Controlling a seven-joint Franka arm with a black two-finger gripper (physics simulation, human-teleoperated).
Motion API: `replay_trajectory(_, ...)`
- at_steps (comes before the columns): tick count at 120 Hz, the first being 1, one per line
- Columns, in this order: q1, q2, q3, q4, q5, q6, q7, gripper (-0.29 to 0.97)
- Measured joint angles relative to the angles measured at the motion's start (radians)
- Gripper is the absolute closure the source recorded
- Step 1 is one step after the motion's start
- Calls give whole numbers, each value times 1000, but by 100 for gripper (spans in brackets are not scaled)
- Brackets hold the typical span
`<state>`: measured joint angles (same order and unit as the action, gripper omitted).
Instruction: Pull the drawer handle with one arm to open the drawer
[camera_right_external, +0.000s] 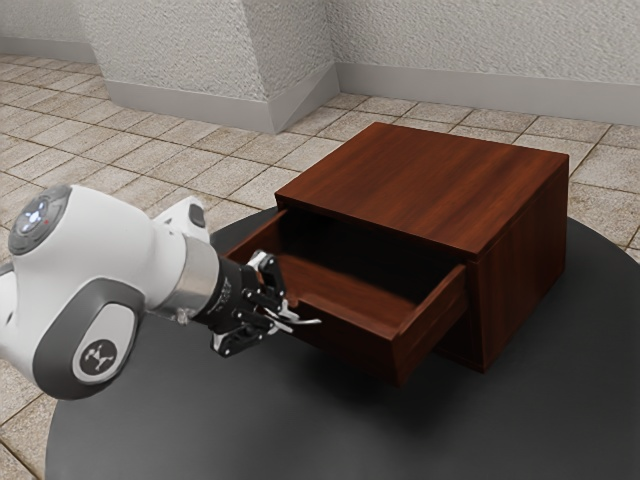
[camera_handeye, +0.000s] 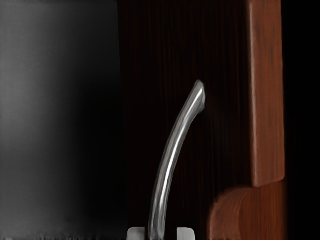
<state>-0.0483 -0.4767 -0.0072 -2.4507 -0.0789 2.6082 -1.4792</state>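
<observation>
Clamped by the black gripper (camera_right_external: 272, 320), low and left of centre in the exterior view: silver handle (camera_right_external: 303, 321). Seen from the wrist alone: 2 pale pads (camera_handeye: 136, 233) flanking its curved bar. Mid-frame, pulled partway from the reddish cabinet (camera_right_external: 450, 190): drawer (camera_right_external: 350, 335), glossy dark wood.

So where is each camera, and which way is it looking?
Exterior view: beside the arm, above the table, looking down at the cabinet and its open drawer; the arm and end effector show.
Wrist view: on the arm's hand, very close, facing the drawer's front and its handle.
Both share the handle and the drawer.
</observation>
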Motion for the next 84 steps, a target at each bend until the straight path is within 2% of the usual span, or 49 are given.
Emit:
replay_trajectory(29, 10, -47, 1, -36, 1, 0, -3, 76)
replay_trajectory(55, 14, -67, -1, -57, 2, 3, -3, 57)
replay_trajectory(68, 59, -93, -56, -76, 2, 3, -3, 53)
replay_trajectory(84, 72, -119, -99, -96, 2, 4, -4, 50)
